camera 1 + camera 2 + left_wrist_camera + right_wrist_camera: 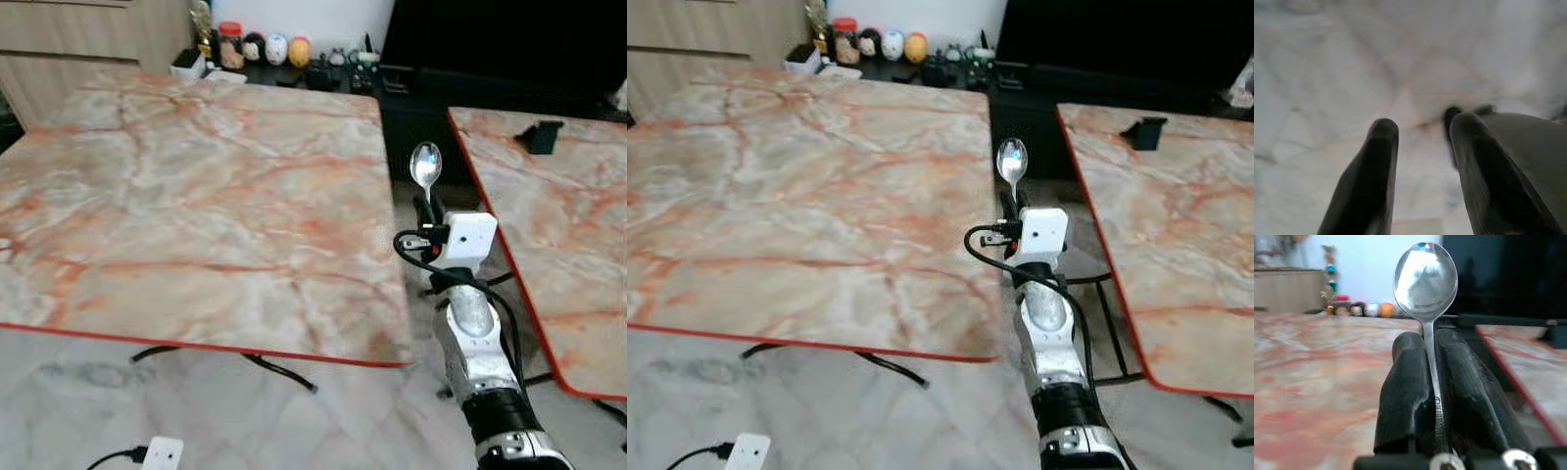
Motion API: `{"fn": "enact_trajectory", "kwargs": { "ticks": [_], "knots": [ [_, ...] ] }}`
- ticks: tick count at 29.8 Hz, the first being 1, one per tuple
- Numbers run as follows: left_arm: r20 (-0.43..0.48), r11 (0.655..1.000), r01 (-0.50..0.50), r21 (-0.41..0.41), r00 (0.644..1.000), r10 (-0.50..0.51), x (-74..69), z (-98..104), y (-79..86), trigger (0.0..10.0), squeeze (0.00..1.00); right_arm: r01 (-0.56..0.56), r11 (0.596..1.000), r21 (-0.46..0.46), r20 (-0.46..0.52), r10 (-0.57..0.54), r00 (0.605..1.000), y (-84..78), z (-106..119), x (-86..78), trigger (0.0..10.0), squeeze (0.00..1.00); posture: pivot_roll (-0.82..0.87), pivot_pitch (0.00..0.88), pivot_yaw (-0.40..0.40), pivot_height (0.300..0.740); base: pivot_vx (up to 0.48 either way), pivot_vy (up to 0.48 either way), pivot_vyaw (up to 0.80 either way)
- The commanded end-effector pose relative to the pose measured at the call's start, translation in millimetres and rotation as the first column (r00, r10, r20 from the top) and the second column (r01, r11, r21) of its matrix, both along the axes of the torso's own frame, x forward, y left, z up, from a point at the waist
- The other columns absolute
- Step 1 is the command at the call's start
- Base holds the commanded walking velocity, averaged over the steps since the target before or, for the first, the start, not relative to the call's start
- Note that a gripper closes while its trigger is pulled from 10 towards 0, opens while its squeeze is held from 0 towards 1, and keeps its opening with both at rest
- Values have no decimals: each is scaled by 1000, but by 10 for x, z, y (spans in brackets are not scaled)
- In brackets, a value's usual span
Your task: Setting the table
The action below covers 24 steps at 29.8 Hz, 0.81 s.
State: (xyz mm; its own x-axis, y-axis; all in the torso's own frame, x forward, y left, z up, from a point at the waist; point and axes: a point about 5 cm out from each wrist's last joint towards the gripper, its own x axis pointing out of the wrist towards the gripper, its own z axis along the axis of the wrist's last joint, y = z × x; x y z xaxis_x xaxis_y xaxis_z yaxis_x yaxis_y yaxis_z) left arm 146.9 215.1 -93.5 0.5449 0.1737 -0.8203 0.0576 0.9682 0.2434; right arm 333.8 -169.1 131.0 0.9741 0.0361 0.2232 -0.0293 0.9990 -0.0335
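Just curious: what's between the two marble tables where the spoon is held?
In the left eye view, the right gripper holds the spoon above the gap; beneath, floor and table legs.

Even soft daylight, head views fairly sharp, slight softness at edges. Spoon [1425,275] bowl above the right gripper [1431,340] fingertips catches bright glare; background beyond the fingers soft. Left gripper [1422,129] view washed out, blurred, floor [1352,58] past the fingers out of focus.

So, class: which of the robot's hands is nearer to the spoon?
Right. The right hand is shut on the spoon, holding it bowl-up in the gap between the two marble tables. The left hand hangs open over the pale floor, apart from it.
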Motion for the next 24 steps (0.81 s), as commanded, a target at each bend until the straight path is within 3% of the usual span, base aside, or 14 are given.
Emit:
{"fn": "enact_trajectory", "kwargs": {
  "ticks": [1,24],
  "knots": [
    [-37,1000,2,7,999,-2,-93,-28,44,10000,0,-12,1000,8,34,11,999,42,94,27,10000,0,21,0,-64,740,0,-390,0],
    [-34,1000,-5,8,999,5,-78,-19,70,10000,0,-2,1000,-12,81,3,997,40,208,38,10000,0,19,0,-59,740,0,-391,0]
  ]
}}
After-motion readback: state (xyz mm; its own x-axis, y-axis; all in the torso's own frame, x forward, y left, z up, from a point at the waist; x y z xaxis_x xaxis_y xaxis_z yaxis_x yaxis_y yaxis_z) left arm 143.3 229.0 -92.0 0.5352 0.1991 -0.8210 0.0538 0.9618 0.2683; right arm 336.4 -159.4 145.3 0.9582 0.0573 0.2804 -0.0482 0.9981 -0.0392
